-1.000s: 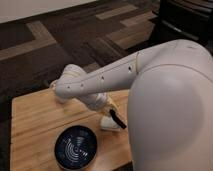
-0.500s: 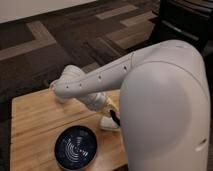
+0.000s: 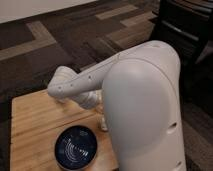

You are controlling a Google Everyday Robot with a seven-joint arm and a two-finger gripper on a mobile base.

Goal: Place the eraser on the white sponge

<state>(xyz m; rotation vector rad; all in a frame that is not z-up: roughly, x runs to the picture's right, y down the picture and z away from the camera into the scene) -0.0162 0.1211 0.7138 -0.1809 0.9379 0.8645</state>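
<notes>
My arm reaches over a wooden table (image 3: pixel 35 120). Its elbow (image 3: pixel 62 86) is at the left, and the forearm (image 3: pixel 90 99) runs back to the right. The gripper is hidden behind the arm's large white shell (image 3: pixel 142 110), near the table's right side. A small white bit (image 3: pixel 103 123) shows just below the forearm, right of the bowl. It looks like an edge of the white sponge. The black eraser is hidden.
A dark blue patterned bowl (image 3: pixel 76 147) stands at the table's front edge. A black chair (image 3: pixel 187 27) stands at the back right. Patterned carpet (image 3: pixel 60 35) lies around the table.
The large white shell has spread left across the view. It now covers the black piece and most of the white pad that showed beside the bowl earlier.
</notes>
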